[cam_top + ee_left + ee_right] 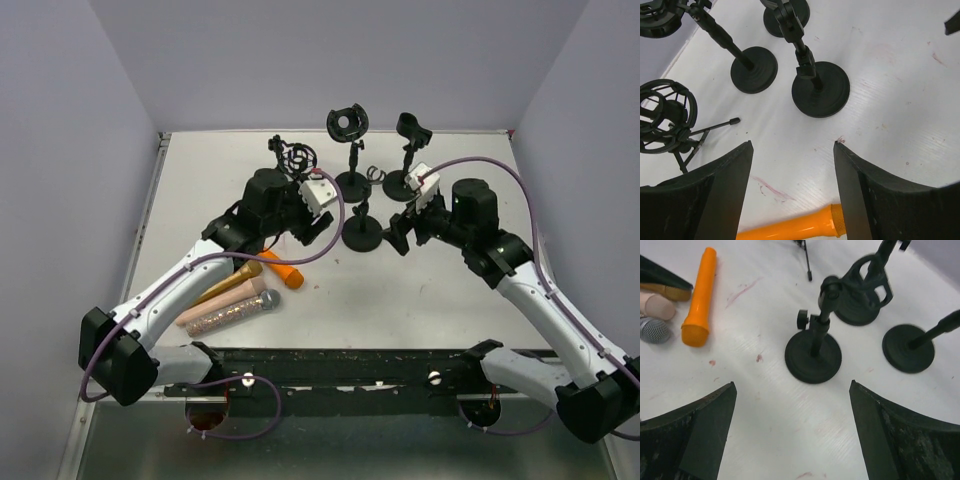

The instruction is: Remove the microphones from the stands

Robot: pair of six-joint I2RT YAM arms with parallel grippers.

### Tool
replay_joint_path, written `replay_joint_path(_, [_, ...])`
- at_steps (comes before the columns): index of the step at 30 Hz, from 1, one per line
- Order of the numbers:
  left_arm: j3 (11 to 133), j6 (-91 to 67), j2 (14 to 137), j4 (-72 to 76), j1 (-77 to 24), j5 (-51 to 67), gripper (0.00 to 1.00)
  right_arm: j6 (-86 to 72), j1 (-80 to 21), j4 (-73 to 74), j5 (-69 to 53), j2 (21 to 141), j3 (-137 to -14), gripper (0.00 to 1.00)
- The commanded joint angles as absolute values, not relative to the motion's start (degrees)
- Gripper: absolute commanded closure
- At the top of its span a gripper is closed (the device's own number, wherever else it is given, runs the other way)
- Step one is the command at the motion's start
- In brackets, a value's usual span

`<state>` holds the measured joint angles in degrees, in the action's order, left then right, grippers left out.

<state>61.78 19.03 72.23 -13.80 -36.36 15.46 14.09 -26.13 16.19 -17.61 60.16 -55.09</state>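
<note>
The right claw stands wide open, the left only part open, and both hold nothing. The left gripper and the right gripper hang on either side of the centre stand, whose clip looks empty. No stand appears to carry a mic, though the shock mount is partly hidden behind the left arm. The orange mic lies flat on the table, left of that stand and just on the near side of the left gripper. Its long axis runs diagonally, head towards the arm bases. The left arm is nearer to it. Other mics lie beside it.
</note>
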Motion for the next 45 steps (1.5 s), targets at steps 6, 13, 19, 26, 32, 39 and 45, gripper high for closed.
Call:
replay_joint_path(6, [77.49, 8.64, 72.85, -33.19, -28.32, 16.26, 0.16, 4.75, -25.75, 42.36, -6.43, 69.60, -72.92, 0.00])
replay_joint_path(13, [84.56, 3.52, 73.83, -37.19, -24.35, 16.08, 0.02, 0.18, -25.84, 29.99, -10.89, 72.94, -82.88, 0.00])
replay_joint_path(19, [82.80, 2.72, 73.48, -37.53, -25.05, 19.42, 0.02, -2.37, -25.84, 21.64, -11.26, 81.38, -81.04, 0.00])
replay_joint_path(26, [80.25, 3.78, 71.37, -35.86, -25.49, 19.95, 0.02, -9.22, -25.84, 16.00, -8.78, 87.00, -77.61, 0.09])
replay_joint_path(32, [78.49, 3.87, 70.05, -35.25, -25.58, 20.65, 0.02, -12.91, -25.66, 15.65, -11.51, 89.03, -72.43, 0.19])
replay_joint_path(39, [76.38, 5.71, 68.29, -35.95, -26.80, 21.53, 0.02, -17.31, -25.23, 16.61, -18.98, 86.75, -74.44, 0.13])
replay_joint_path(45, [76.29, 5.71, 68.38, -36.65, -27.60, 24.25, 0.02, -25.57, -19.79, 18.37, -24.69, 88.41, -76.64, 0.15])
